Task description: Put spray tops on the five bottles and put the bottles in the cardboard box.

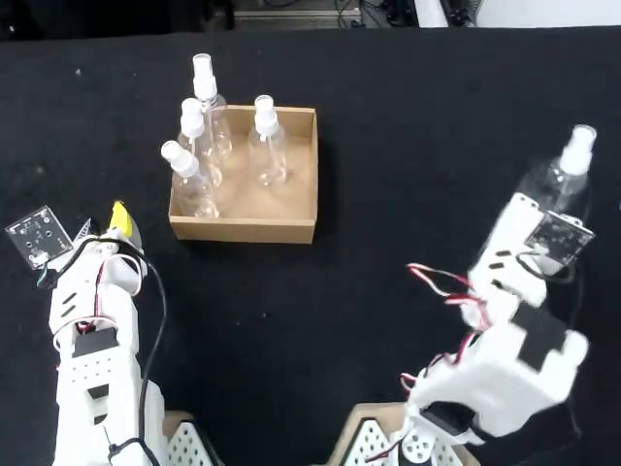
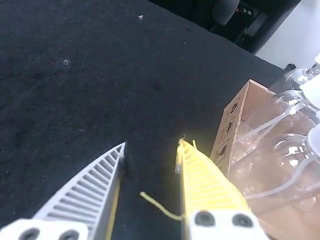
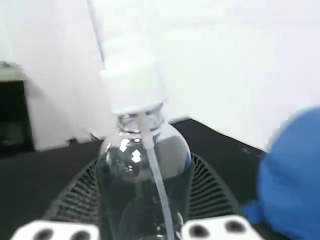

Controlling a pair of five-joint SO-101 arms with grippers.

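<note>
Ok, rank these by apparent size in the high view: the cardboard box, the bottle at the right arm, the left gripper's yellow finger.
Largest: cardboard box.
Then the bottle, partly hidden by the arm.
Smallest: yellow finger.

A desk (image 1: 388, 146) covered in black cloth spread across the scene, with a few pale specks (image 2: 140, 17) on its surface. Dark cables (image 1: 354, 12) lay past its far edge. A white wall (image 3: 225, 60) stood behind, and a blurred blue object (image 3: 292, 175) sat beside it, too unclear to name.
</note>
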